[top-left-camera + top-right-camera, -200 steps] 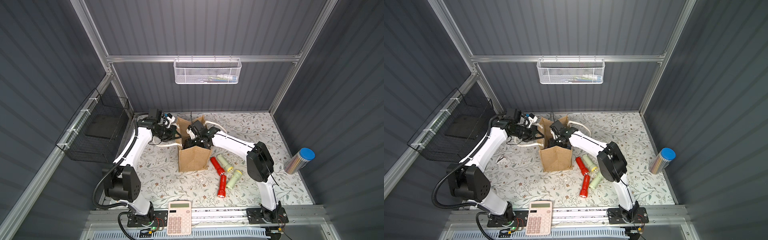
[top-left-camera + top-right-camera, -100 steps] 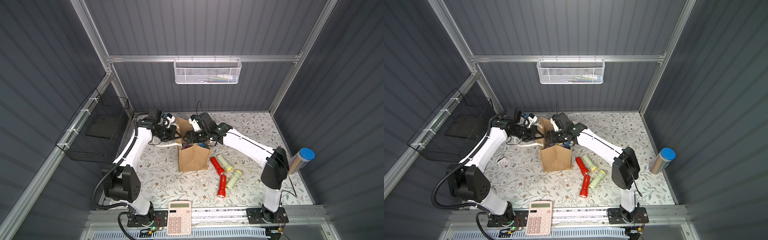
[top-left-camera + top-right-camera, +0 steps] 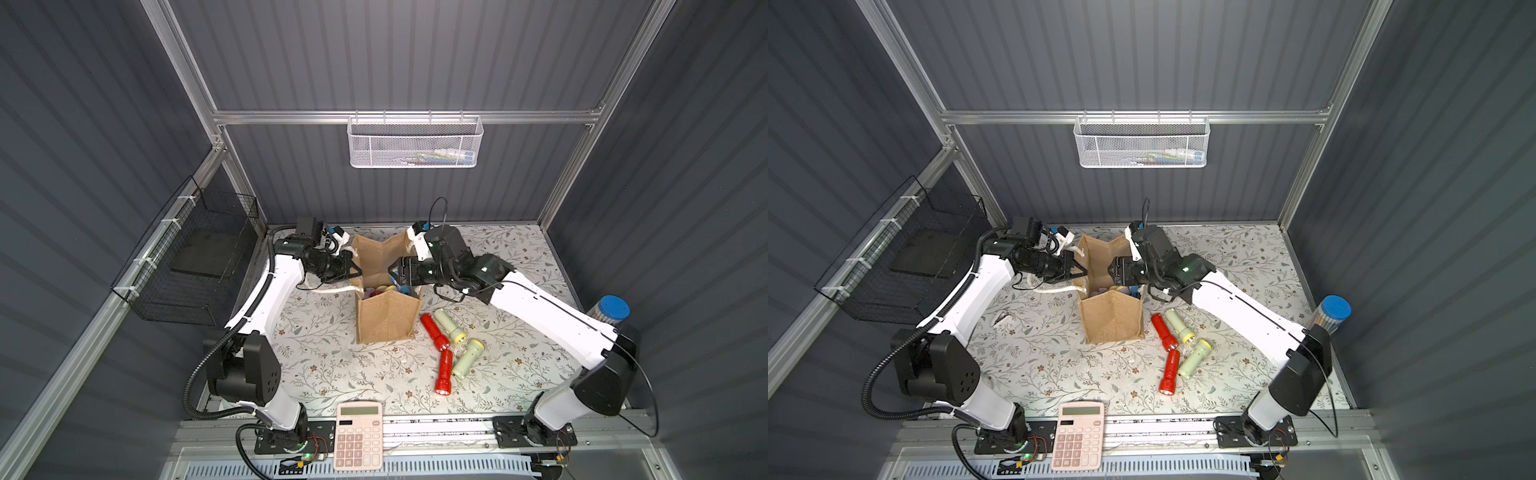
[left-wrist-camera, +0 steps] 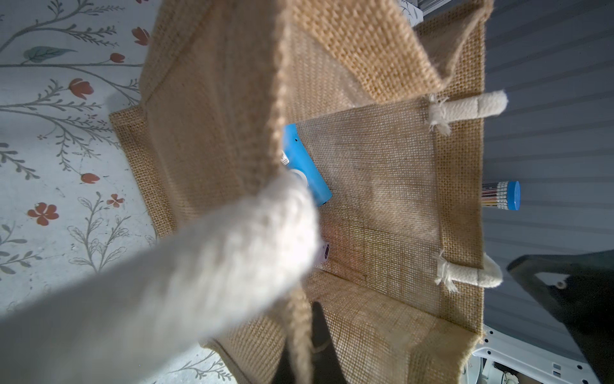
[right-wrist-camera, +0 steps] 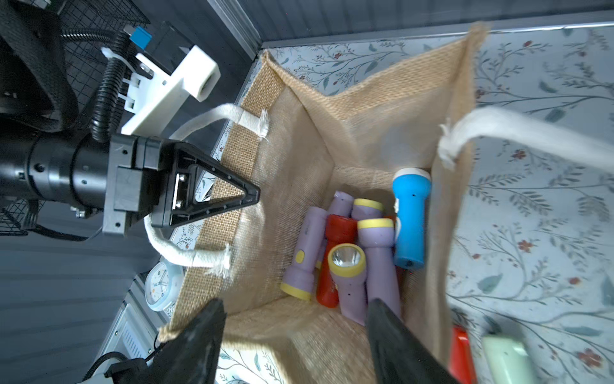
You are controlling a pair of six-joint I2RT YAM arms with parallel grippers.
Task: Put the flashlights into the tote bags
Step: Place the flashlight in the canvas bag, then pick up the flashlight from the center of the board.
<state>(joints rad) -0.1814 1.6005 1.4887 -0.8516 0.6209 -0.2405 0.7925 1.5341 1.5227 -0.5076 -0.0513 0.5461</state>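
Presently: left fingers pinched shut on tote bag rim, limp jute; right fingers spread wide, empty, over its mouth; flashlights several inside, four loose on table rightward, likely light, hard, rolling; take mid-barrel

Tote bag: middle of desk.
Bagged flashlights: piled inside tote bag.
Loose flashlights: on desk, right of bag.

left jaws: pinched tight | right jaws: apart | arms: outstretched inward
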